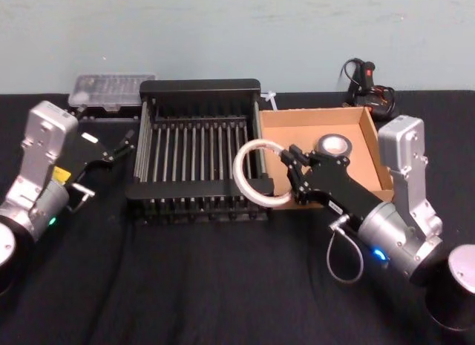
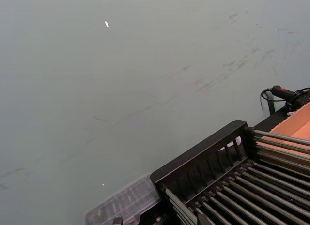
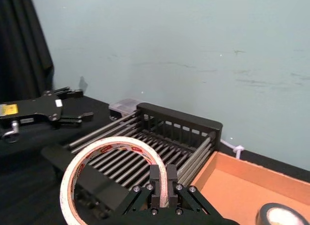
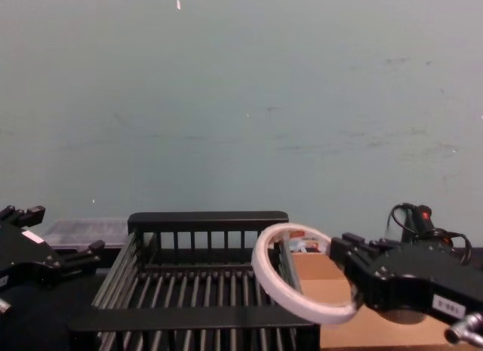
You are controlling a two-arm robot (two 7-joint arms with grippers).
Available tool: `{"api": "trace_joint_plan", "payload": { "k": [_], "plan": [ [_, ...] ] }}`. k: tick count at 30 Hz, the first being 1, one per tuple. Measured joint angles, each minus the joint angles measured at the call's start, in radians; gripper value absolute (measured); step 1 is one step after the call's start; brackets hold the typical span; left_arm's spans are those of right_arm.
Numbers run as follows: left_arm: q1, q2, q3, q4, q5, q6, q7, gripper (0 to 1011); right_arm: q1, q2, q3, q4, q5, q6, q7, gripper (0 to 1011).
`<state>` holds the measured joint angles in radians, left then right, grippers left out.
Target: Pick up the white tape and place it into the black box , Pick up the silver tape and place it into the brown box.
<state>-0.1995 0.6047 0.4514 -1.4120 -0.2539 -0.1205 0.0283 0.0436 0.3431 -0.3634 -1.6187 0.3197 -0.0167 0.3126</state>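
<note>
Right gripper [image 1: 288, 176]: clenched on the white tape [image 1: 254, 174], holding the ring raised over the black box's [image 1: 199, 92] right rim, beside the brown box [image 1: 283, 123]
Silver tape [image 1: 331, 145]: lying inside the brown box, toward its far side
Left gripper [image 1: 119, 148]: fingers spread, parked just left of the black box; holding nothing

Pale grey-green scuffed wall [image 4: 241, 102], black cloth-covered table [image 1: 223, 286], dark curtain [image 3: 29, 46] at one side
</note>
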Motion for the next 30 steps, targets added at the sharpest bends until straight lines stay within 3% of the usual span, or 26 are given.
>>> {"api": "trace_joint_plan", "payload": {
  "k": [18, 30],
  "plan": [
    [0.0, 0.0, 0.0, 0.0, 0.0, 0.0, 0.0, 1001, 0.122, -0.091, -0.016, 0.121, -0.062, 0.011, 0.002, 92],
    [0.0, 0.0, 0.0, 0.0, 0.0, 0.0, 0.0, 1001, 0.215, -0.159, -0.031, 0.257, -0.094, 0.002, -0.005, 92]
  ]
}}
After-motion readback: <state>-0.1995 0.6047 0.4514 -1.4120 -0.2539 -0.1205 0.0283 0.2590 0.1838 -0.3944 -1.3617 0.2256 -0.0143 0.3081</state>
